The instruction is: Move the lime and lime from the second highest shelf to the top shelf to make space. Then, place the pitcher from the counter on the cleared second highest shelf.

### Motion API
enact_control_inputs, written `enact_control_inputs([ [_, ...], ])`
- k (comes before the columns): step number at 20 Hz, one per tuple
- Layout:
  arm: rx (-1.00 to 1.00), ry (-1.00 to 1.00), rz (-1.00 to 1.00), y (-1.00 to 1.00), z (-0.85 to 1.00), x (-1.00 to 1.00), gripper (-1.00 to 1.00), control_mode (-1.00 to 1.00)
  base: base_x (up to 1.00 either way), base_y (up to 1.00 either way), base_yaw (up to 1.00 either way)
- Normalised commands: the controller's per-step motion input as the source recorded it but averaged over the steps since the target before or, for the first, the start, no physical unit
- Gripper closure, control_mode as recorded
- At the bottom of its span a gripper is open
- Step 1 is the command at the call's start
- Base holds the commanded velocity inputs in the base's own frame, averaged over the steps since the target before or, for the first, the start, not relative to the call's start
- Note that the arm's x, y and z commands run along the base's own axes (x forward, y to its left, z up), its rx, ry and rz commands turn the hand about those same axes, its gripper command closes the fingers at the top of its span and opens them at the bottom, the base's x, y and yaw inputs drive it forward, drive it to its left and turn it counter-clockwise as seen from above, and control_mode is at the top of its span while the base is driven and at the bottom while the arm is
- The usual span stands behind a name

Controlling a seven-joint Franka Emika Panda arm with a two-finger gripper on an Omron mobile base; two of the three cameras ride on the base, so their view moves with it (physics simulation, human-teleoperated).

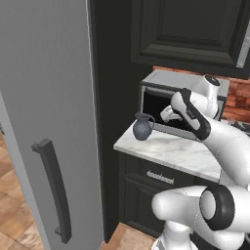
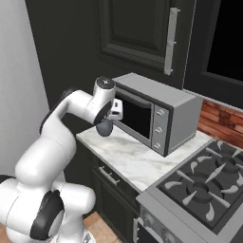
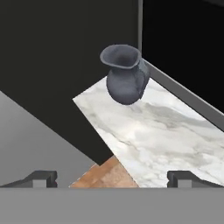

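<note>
The dark blue-grey pitcher stands upright on the left corner of the marble counter, just in front of the microwave. In the hand view the pitcher sits ahead of and above the fingertips, well apart from them. My gripper hovers to the right of the pitcher, a little above the counter, open with nothing between its fingers. In the right base view my gripper and forearm cover only the top of the pitcher. The limes, the second highest shelf and the top shelf are out of view.
A grey microwave stands at the back of the counter right behind the hand. A tall grey fridge door with a dark handle fills the left side. A gas stove lies to the right. Dark cabinets hang overhead.
</note>
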Motion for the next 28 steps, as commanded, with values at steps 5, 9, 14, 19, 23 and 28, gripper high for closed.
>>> enact_control_inputs([
  [5, 0.0, -0.08, 0.0, 0.0, -0.49, 0.27, -1.0, -1.0, 0.0, 0.0, 0.0],
  [9, 0.0, -0.01, 0.02, 0.0, -0.34, 0.41, -1.0, -1.0, 0.0, 0.0, 0.0],
  [14, 0.0, 0.0, 0.04, 0.0, -0.2, 0.42, -1.0, -1.0, 0.0, 0.0, 0.0],
  [19, 0.0, 0.0, 0.07, 0.0, -0.26, 0.43, -1.0, -1.0, 0.0, 0.0, 0.0],
  [23, 0.0, 0.0, 0.09, 0.0, -0.24, 0.42, -1.0, -1.0, 0.0, 0.0, 0.0],
  [28, 0.0, 0.0, 0.07, 0.0, -0.13, 0.48, -1.0, -1.0, 0.0, 0.0, 0.0],
])
